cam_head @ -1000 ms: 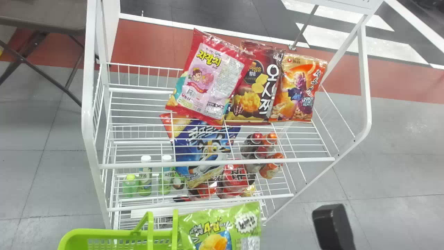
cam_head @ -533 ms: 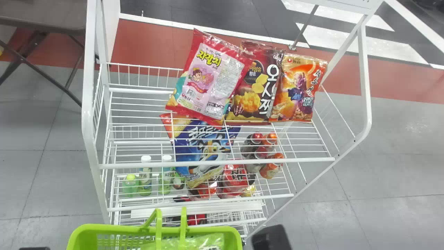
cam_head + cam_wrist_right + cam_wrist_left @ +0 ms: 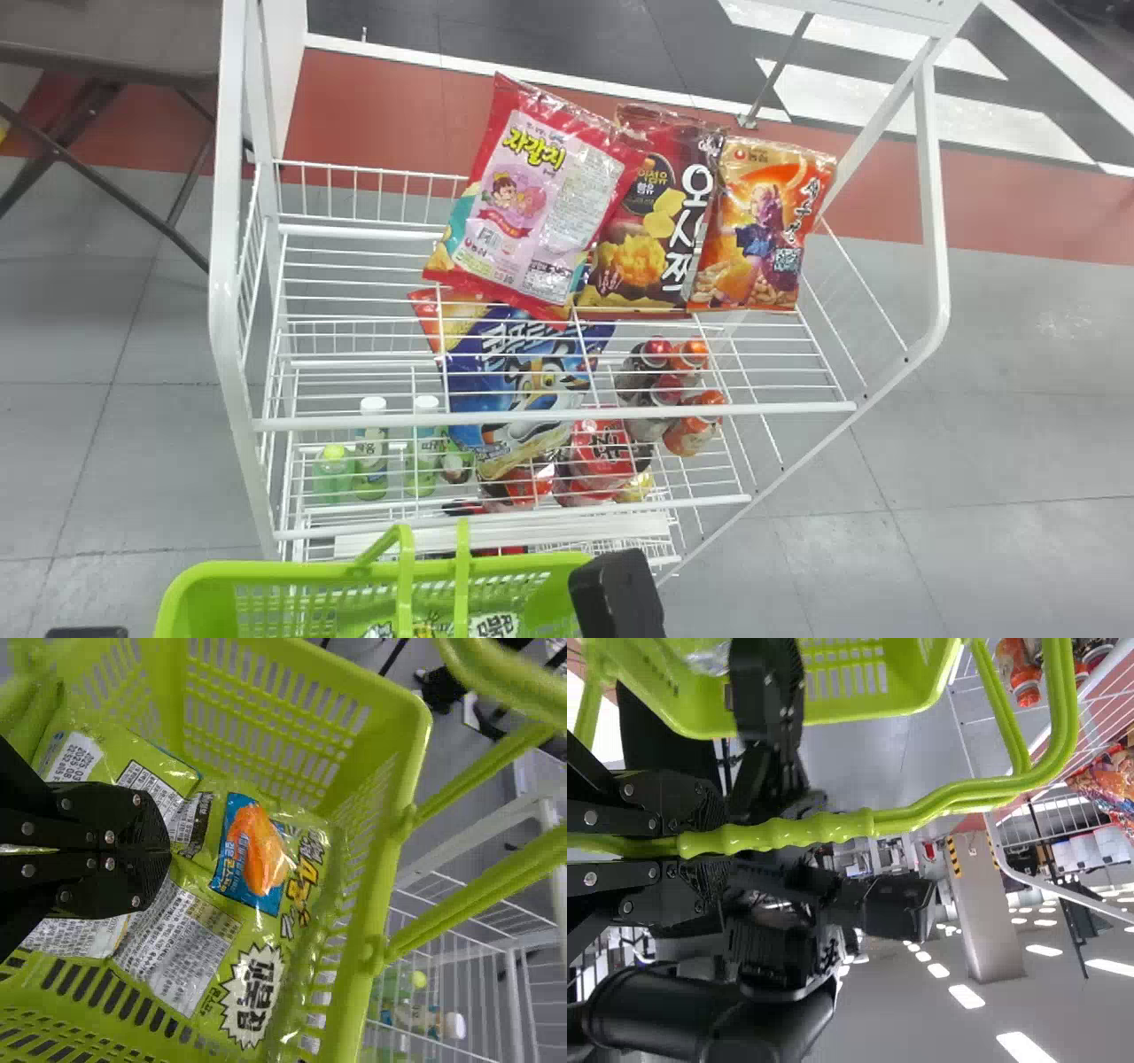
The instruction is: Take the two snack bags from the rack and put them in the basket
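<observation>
Near the rack edge [image 3: 554, 416], the basket [image 3: 292, 570] is clasped by the left gripper [image 3: 700, 846]; inside, a bag [image 3: 261, 850] is pinched by the right gripper [image 3: 166, 850].

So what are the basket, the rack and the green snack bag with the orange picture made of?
The basket looks like smooth, slightly shiny plastic, molded with rows of slots. The rack is probably metal with glossy white paint or coating, as its bars are thin and straight. The green snack bag seems thin, shiny plastic film, because it crinkles and catches light.
</observation>
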You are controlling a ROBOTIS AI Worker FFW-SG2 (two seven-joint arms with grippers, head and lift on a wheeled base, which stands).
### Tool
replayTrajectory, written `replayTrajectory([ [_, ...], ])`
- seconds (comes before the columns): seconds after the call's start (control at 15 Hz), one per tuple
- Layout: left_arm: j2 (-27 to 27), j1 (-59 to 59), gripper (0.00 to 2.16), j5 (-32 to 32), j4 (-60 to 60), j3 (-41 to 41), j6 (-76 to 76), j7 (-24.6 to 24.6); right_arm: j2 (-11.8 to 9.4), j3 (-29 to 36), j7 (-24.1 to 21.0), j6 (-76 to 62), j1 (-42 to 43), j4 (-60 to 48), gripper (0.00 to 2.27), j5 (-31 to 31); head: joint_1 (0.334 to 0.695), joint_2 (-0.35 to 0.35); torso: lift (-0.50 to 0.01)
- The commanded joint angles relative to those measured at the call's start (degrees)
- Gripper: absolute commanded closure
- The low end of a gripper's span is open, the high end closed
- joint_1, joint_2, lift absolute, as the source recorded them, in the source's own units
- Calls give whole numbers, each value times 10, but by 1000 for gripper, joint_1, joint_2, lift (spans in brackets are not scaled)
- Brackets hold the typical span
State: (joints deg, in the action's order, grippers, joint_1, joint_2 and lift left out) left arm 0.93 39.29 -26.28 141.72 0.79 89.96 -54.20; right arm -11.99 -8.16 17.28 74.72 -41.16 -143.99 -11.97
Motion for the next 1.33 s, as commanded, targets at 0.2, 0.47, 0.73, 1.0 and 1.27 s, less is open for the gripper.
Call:
replayTrajectory([
  [0.2, 2, 0, 1355, -1, 4, 10, 1, -1, -19, 49, 29, 98, 6, -28, 49, 28, 695, -350, -8],
  [0.47, 2, -5, 1355, -1, 4, 11, 1, 1, -8, 148, 65, 98, 6, -49, 56, -26, 695, -350, -8],
  [0.73, 2, -9, 1355, -2, 4, 9, 1, 1, 25, 213, 75, -264, 7, -16, 63, -39, 695, -350, -8],
  [1.0, 2, -9, 1355, -2, 4, 5, 1, 3, 35, 232, 60, -547, 62, 92, 63, -32, 695, -350, -8],
  [1.27, 2, -11, 1355, 5, 4, -6, 1, 9, 35, 269, 43, -593, 161, 219, 80, -17, 695, -350, -8],
])
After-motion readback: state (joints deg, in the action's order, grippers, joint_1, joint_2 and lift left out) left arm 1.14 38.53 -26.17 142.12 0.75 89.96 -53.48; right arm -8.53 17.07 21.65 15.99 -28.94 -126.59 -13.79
